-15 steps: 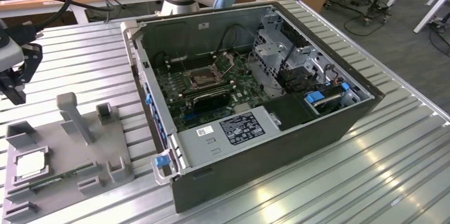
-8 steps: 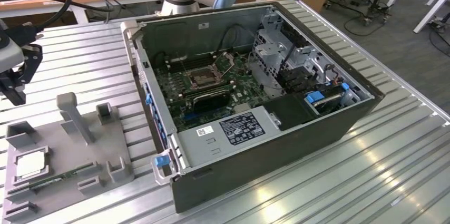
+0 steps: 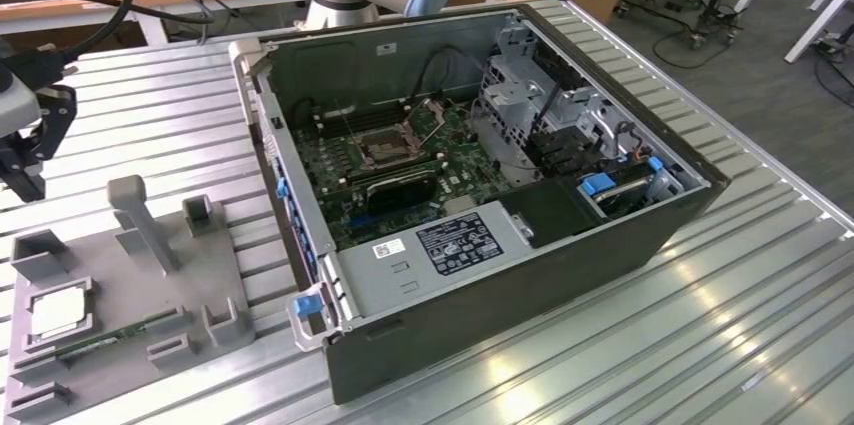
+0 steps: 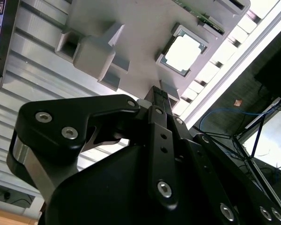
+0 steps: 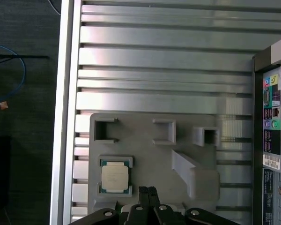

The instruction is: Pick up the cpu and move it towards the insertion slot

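Note:
The cpu (image 3: 56, 313) is a small silvery square chip lying flat in a square recess of the grey tray (image 3: 200, 290) at the exterior view's lower left. Both wrist views show the cpu (image 5: 115, 177) (image 4: 184, 50) in that recess. My gripper (image 3: 20, 170) hangs above the table at the exterior view's left edge, higher than the tray and apart from the chip. Its fingertips (image 5: 147, 191) are pressed together with nothing between them, a little to one side of the chip. The insertion slot (image 3: 387, 148) sits on the motherboard inside the open computer case (image 3: 534, 275).
A green memory stick (image 3: 114, 337) lies in the tray near the chip. A tall grey post (image 3: 140, 220) and smaller blocks rise from the tray. The slatted metal table (image 3: 694, 345) runs around the case. Cables and drive cages crowd the case's right half.

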You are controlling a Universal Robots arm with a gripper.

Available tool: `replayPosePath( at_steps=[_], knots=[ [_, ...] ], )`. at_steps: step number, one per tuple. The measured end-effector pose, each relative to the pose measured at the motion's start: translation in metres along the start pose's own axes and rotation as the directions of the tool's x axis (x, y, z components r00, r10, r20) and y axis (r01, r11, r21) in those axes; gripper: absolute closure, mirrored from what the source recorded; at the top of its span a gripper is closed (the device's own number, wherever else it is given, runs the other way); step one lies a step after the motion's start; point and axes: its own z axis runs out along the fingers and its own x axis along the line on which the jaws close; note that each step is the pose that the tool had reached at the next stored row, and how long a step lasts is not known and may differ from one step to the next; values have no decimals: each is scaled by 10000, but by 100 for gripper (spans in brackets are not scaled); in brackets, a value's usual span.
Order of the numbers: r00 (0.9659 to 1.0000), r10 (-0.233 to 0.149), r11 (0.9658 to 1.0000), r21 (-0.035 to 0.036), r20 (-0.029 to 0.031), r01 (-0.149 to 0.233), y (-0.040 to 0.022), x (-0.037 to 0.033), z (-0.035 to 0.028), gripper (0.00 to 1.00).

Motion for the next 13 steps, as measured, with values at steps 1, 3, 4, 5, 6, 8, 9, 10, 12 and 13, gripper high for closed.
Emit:
replayPosePath(
  at_steps=[1, 3, 4, 5, 6, 8, 9, 10, 12, 13],
  knots=[
    [10000, 0, 10000, 0, 0, 0, 0, 4, 1, 89],
    [10000, -2, 10000, 0, 0, 2, 0, 5, 1, 89],
    [10000, 0, 10000, 0, -1, 0, 0, 7, 2, 89],
    [10000, -1, 10000, 0, 0, 1, 0, 8, 2, 89],
    [10000, 0, 10000, 0, 0, 0, 0, 8, 3, 89],
    [10000, 0, 10000, -1, 1, 0, 0, 11, 7, 89],
    [10000, 0, 10000, -1, 2, 0, 0, 14, 10, 89],
    [10000, 0, 10000, 1, -1, 0, -1, 17, 11, 89],
    [10000, 0, 10000, 0, -1, 0, -7, 23, 14, 89],
    [10000, 0, 10000, 0, -1, 0, -12, 27, 17, 89]
  ],
)
